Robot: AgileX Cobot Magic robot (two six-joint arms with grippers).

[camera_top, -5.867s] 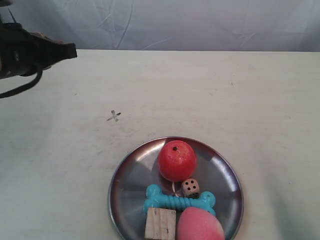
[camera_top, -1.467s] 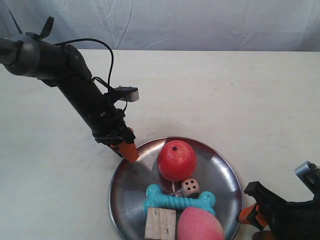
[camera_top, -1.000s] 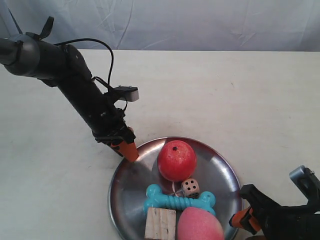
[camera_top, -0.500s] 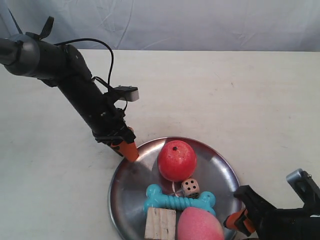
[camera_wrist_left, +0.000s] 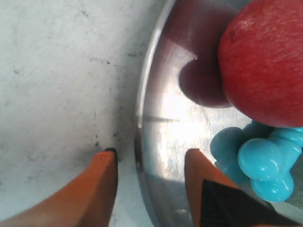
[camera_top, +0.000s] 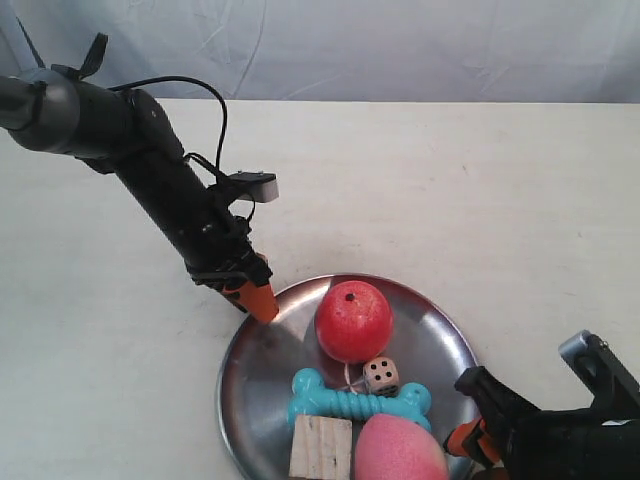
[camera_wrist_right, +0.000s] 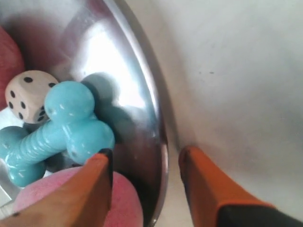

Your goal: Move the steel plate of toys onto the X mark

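Observation:
The steel plate (camera_top: 262, 362) lies near the table's front, holding the red ball (camera_top: 353, 320), die (camera_top: 380, 375), turquoise bone (camera_top: 358, 402), wooden block (camera_top: 320, 448) and pink egg (camera_top: 400, 450). My left gripper (camera_wrist_left: 149, 158) is open astride the plate's rim (camera_wrist_left: 142, 118), one orange finger (camera_wrist_left: 102, 184) on the table outside, the other inside by the bone (camera_wrist_left: 258, 158). My right gripper (camera_wrist_right: 146, 153) is open astride the opposite rim (camera_wrist_right: 158, 137), one finger (camera_wrist_right: 87, 189) over the pink egg (camera_wrist_right: 120, 203), the other outside. The X mark is hidden behind the left arm (camera_top: 170, 190).
The pale table (camera_top: 450, 200) stretches behind and beside the plate, with a white cloth backdrop (camera_top: 400, 50) along its far edge. The left arm's cable (camera_top: 215, 110) loops above it. The plate's near edge runs out of the exterior view.
Both arms came in to the plate since the earliest frame. Over the last 1.5 seconds the right gripper slid toward the plate until it straddles the rim. The left gripper has stayed put.

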